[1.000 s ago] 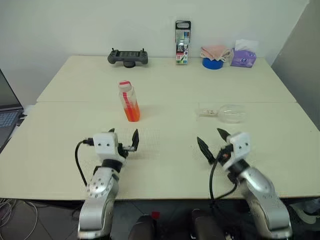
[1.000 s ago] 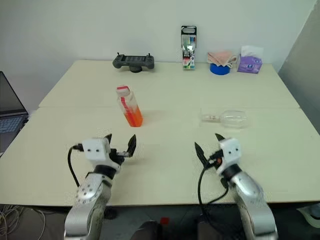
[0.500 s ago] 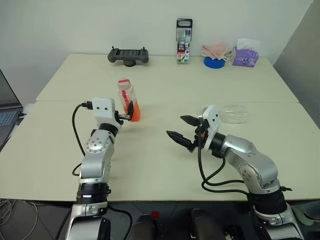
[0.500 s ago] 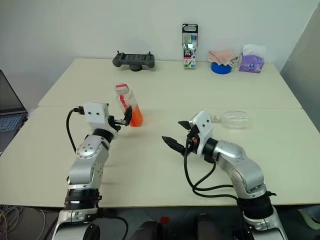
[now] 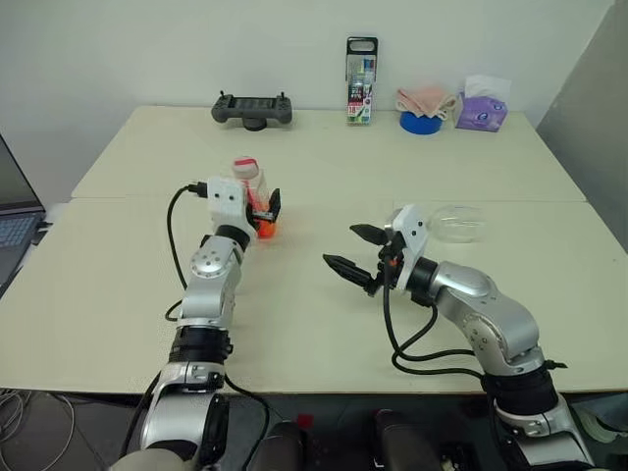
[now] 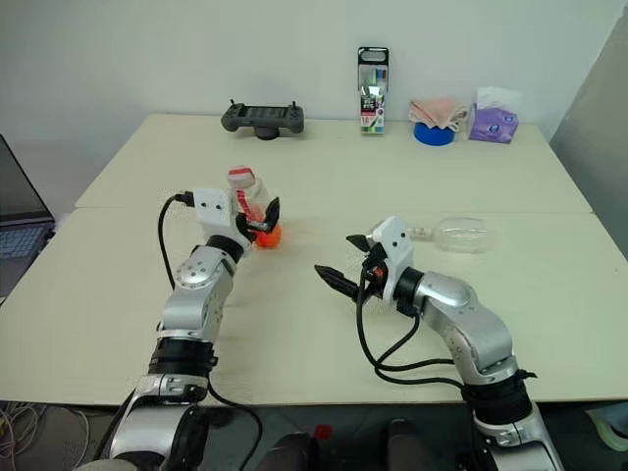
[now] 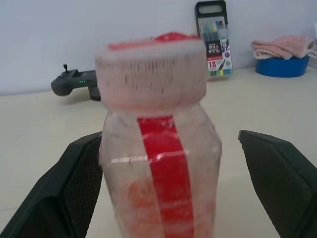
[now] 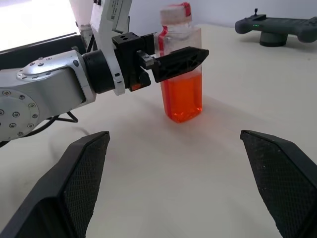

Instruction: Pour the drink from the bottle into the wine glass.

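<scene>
Here the left gripper (image 5: 263, 208) stands with its black fingers spread to either side of the bottle (image 8: 181, 69), which sits upright between them on the cream table (image 5: 324, 324); its long axis is vertical and no finger yet presses it. The bottle is clear, squarish plastic with a ribbed red-and-white cap, and the orange-red drink (image 8: 183, 99) fills its lower half. The right gripper (image 5: 355, 249), fingers also wide apart and empty, hangs mid-table, nearer the wine glass (image 5: 453, 223), which lies on its side, bowl smooth and colourless. Closing the left fingers looks the next step; thin plastic may flex.
</scene>
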